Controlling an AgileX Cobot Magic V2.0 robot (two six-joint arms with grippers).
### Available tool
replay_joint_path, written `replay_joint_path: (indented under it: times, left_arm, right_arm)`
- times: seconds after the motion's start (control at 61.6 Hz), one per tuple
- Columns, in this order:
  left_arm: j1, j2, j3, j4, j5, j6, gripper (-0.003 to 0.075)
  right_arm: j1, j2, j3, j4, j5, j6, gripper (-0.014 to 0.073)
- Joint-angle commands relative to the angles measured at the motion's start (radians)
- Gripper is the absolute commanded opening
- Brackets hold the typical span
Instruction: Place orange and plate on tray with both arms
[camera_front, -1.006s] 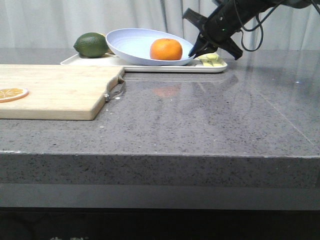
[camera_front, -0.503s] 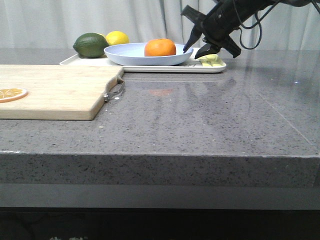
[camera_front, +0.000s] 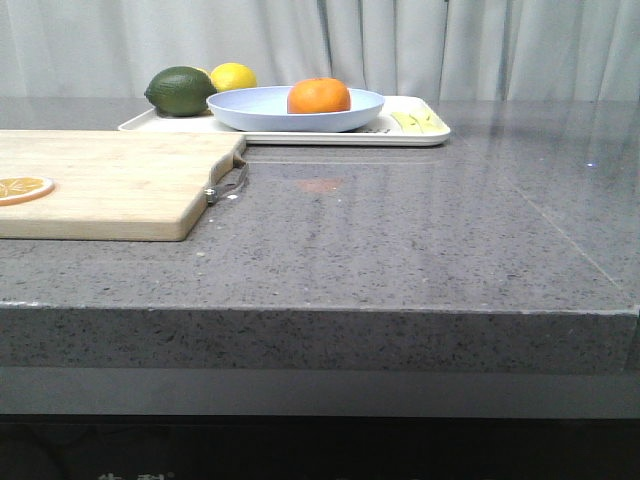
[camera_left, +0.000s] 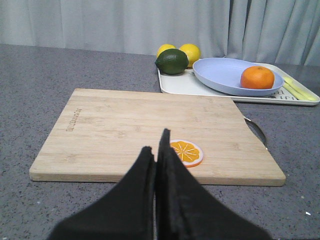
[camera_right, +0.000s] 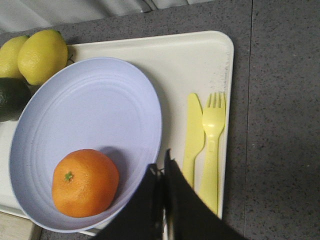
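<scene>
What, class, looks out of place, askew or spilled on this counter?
Nothing stands out. The orange sits whole in the plate, which rests level on the tray. Beside it the yellow knife and fork lie neatly side by side, and nothing has spilled.

Front view: low at the near edge of the counter (camera_front: 420, 240), facing the far curtain. Left wrist view: above the near-left cutting board (camera_left: 150, 130), facing the far-edge tray (camera_left: 186, 86). Right wrist view: close above that tray (camera_right: 190, 65), looking down; shared by all.
</scene>
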Motion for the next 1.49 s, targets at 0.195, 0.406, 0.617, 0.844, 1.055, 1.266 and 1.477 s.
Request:
replay_joint_path:
  times: [0.195,0.406,0.617,0.844,1.055,1.266,1.477]
  left_arm:
    - [0.003,0.013,-0.026,-0.001,-0.082,-0.007,-0.0018]
    - [0.003,0.013,-0.026,-0.001,-0.082,-0.007,-0.0018]
    - [0.003,0.013,-0.026,-0.001,-0.082,-0.007,-0.0018]
    - [0.003,0.013,-0.026,-0.001,-0.082,-0.007,-0.0018]
    - [0.003,0.013,-0.026,-0.001,-0.082,-0.007,-0.0018]
    - [0.003,0.013,-0.026,-0.001,-0.082,-0.007,-0.0018]
    - [0.003,0.013,-0.026,-0.001,-0.082,-0.007,-0.0018]
  right_arm:
    - [-0.005,-0.203,-0.016,-0.032,0.076,-0.092,-0.0060]
    - [-0.005,-0.417,0.214,-0.147,0.074,-0.149,-0.0060]
    - [-0.005,-0.696,0.659,-0.308,0.071,-0.176,-0.0060]
    - [-0.005,-0.960,1.155,-0.435,0.038,-0.188,-0.0060]
    - [-0.005,-1.202,1.590,-0.420,-0.159,-0.188,-0.0060]
    - [-0.005,-1.474,2.005,-0.414,-0.457,-0.188,-0.0060]
    - [-0.005,-1.798,2.316,-0.399,-0.775,-0.187,-0.0060]
